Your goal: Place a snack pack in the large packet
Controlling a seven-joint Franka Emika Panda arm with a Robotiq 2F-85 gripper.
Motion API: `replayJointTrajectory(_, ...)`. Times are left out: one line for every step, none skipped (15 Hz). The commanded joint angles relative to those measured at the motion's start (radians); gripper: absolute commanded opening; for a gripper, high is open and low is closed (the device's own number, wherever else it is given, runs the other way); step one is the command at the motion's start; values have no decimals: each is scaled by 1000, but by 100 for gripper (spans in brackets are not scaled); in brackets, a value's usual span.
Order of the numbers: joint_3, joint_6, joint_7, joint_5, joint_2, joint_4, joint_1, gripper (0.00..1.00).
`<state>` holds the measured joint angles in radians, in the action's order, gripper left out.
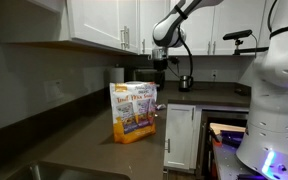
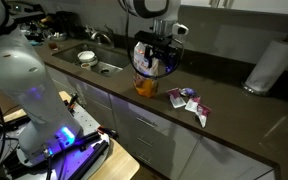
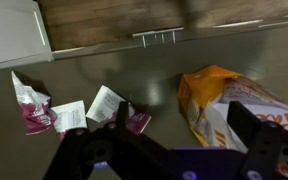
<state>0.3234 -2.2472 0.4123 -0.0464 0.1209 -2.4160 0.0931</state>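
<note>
The large packet point(image 1: 134, 110) stands upright on the dark counter, yellow-orange with a white upper part; it also shows in an exterior view point(image 2: 147, 68) and in the wrist view point(image 3: 229, 105), where its side faces the camera. Several small pink-and-white snack packs point(image 2: 189, 100) lie flat on the counter beside it, and they show in the wrist view point(image 3: 44, 110). My gripper point(image 1: 162, 64) hangs just above the packet's top, seen in both exterior views point(image 2: 156, 50). In the wrist view the gripper point(image 3: 183, 115) is open, with nothing between the fingers.
A sink point(image 2: 99, 66) with a white bowl point(image 2: 86, 57) lies along the counter. A paper towel roll point(image 2: 267, 62) stands at the far end. A kettle point(image 1: 185, 82) sits behind the packet. White upper cabinets point(image 1: 104, 25) hang over the counter.
</note>
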Motion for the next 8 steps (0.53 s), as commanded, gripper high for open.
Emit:
replayJointTrajectory(-2, 14, 69, 99, -179, 159, 61, 100)
replayJointTrajectory(-7, 23, 73, 118, -204, 183, 80, 100)
replayJointTrajectory(-13, 26, 73, 127, -226, 202, 98, 100)
replayJointTrajectory(-18, 36, 65, 138, -241, 214, 115, 100)
replayJointTrajectory(-27, 46, 45, 136, -243, 213, 124, 100)
replayJointTrajectory(-36, 13, 30, 100, -212, 178, 123, 100)
replayJointTrajectory(-39, 16, 30, 104, -227, 187, 132, 100)
replayJointTrajectory(-40, 17, 29, 106, -234, 190, 137, 100)
